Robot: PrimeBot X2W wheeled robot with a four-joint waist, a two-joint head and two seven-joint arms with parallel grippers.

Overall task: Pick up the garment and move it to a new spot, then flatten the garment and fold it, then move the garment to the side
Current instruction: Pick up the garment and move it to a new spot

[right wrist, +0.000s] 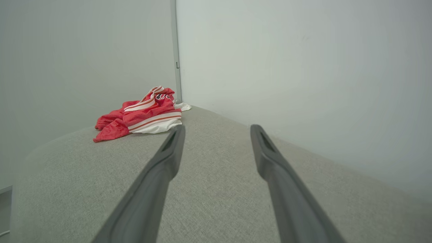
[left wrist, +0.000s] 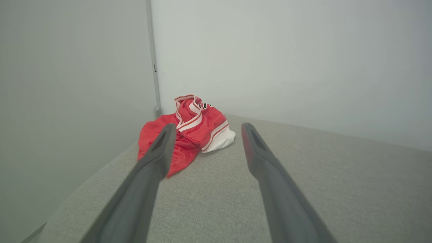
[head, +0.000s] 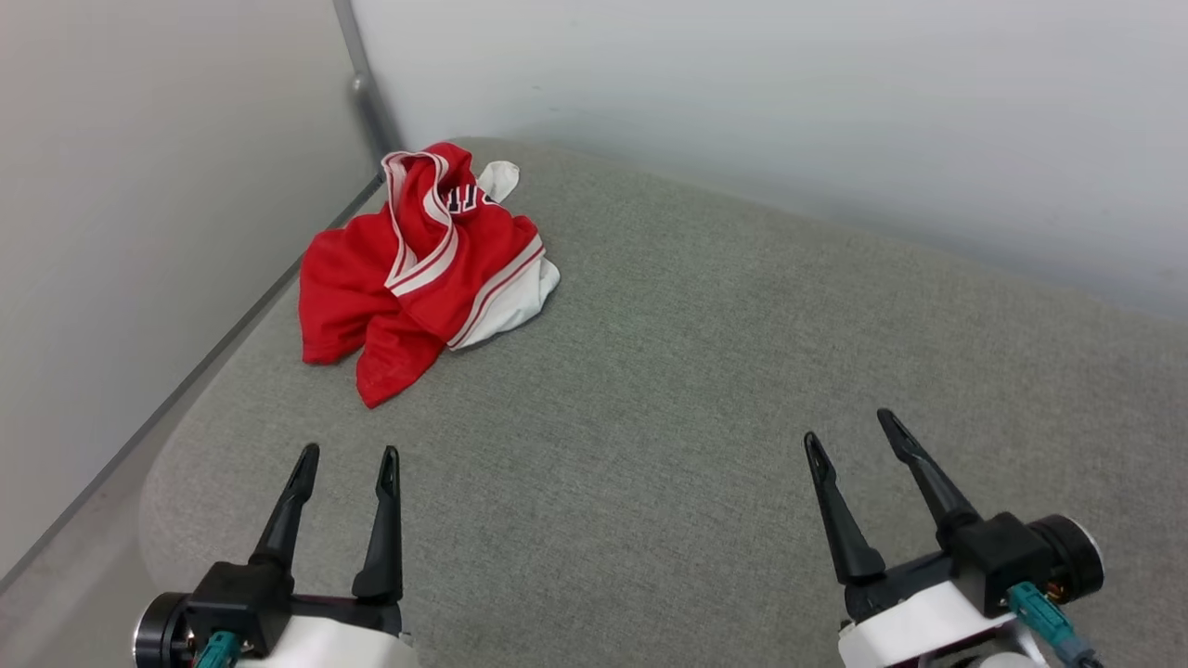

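The garment (head: 418, 274) is a red jersey with white sleeves and red-white striped trim, lying crumpled in a heap near the far left corner of the grey fabric surface (head: 668, 390). Part of its black lettering shows at the top. My left gripper (head: 348, 456) stands open at the lower left, short of the heap, with nothing between its fingers. My right gripper (head: 849, 427) is open at the lower right, well away from the garment. In the left wrist view the garment (left wrist: 195, 130) lies just beyond the open left gripper (left wrist: 206, 127). In the right wrist view the garment (right wrist: 143, 114) sits far off to the left of the open right gripper (right wrist: 216, 128).
Pale walls (head: 742, 102) close in behind and to the left, meeting at a corner with a thin grey post (head: 367, 93). The surface's rounded left edge (head: 162, 464) drops off near my left gripper. Bare fabric stretches across the middle and right.
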